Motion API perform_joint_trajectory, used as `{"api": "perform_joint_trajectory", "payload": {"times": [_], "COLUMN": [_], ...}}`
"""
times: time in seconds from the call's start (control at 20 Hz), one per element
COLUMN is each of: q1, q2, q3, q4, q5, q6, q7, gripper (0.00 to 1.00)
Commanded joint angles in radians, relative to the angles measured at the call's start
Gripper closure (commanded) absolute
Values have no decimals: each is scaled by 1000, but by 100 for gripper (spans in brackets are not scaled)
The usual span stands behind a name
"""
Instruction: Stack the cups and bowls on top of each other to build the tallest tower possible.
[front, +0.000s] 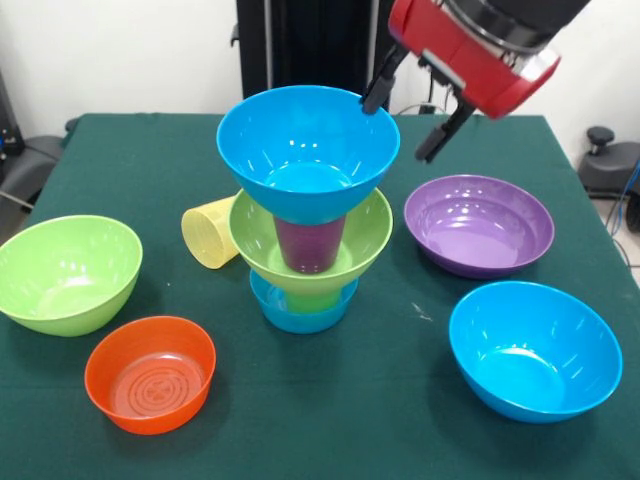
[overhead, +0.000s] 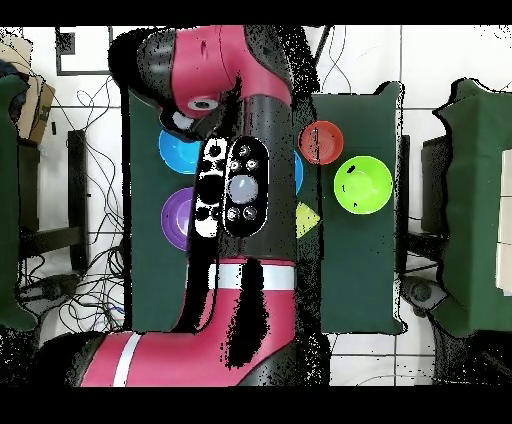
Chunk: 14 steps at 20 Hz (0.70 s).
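Observation:
The tower stands mid-table: a small blue bowl (front: 300, 312) at the bottom, a green cup (front: 300, 296) in it, a lime green bowl (front: 345, 240), a purple cup (front: 308, 246), and a blue bowl (front: 308, 150) on top. My gripper (front: 410, 113) is open and empty, just right of and behind the top bowl's rim, with one finger (front: 377, 92) close to that rim. A yellow cup (front: 210, 232) lies on its side left of the tower. In the overhead view my arm hides the gripper and most of the tower.
On the green table (front: 330, 420) are loose bowls: lime green (front: 65, 272) at the left, orange (front: 150, 373) front left, wide purple (front: 478, 223) at the right, blue (front: 533, 348) front right. The overhead view shows blue (overhead: 180, 152), purple (overhead: 175, 218), orange (overhead: 321, 142) and green (overhead: 363, 185) bowls.

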<state>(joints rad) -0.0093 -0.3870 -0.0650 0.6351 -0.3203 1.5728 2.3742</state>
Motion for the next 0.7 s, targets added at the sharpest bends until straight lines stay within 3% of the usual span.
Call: {"api": "perform_joint_trajectory", "payload": {"times": [0.05, 0.7], "q1": [-18, -10], "q2": [9, 101], "q3": [83, 94], "q4": [-82, -305], "q5": [9, -12], "q6": [136, 240], "q7": [-179, -190], "gripper": [0, 0]}}
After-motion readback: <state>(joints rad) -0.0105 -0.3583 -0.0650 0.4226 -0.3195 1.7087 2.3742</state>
